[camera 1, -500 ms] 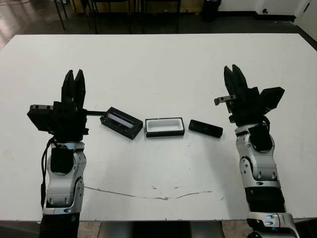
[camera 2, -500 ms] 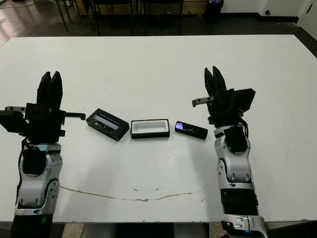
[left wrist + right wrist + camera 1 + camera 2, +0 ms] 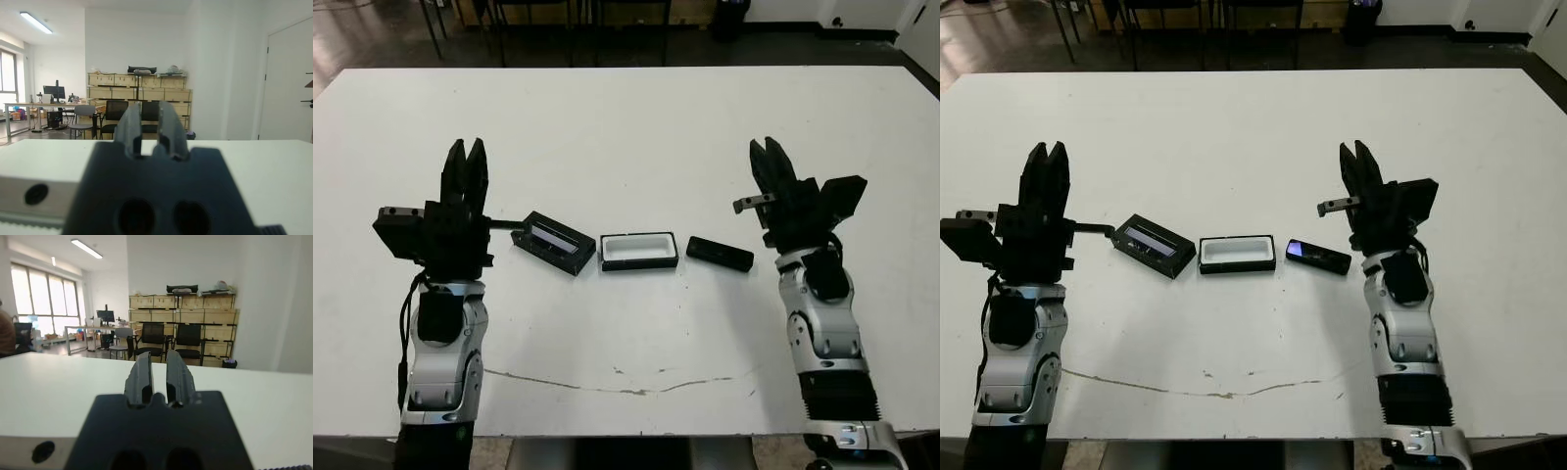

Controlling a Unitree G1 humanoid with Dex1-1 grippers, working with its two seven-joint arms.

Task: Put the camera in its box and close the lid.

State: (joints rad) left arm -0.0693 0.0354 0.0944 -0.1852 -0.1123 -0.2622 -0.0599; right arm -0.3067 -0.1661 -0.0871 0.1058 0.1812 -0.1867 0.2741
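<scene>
shelving [image 3: 183, 328]: light wooden crates along the white back wall | chairs [image 3: 166, 340]: black, in front of the shelving | desk [image 3: 90, 333]: with monitor, left of the shelving | windows [image 3: 41, 301]: tall, bright, beyond the desk | ceiling lights [image 3: 85, 248]: lit strips | door [image 3: 288, 88]: white, right of the shelving | table [image 3: 636, 127]: white, dark floor behind.

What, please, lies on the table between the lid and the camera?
The box, open with its white lining up, sits between the lid and the camera; both head views show it.
</scene>
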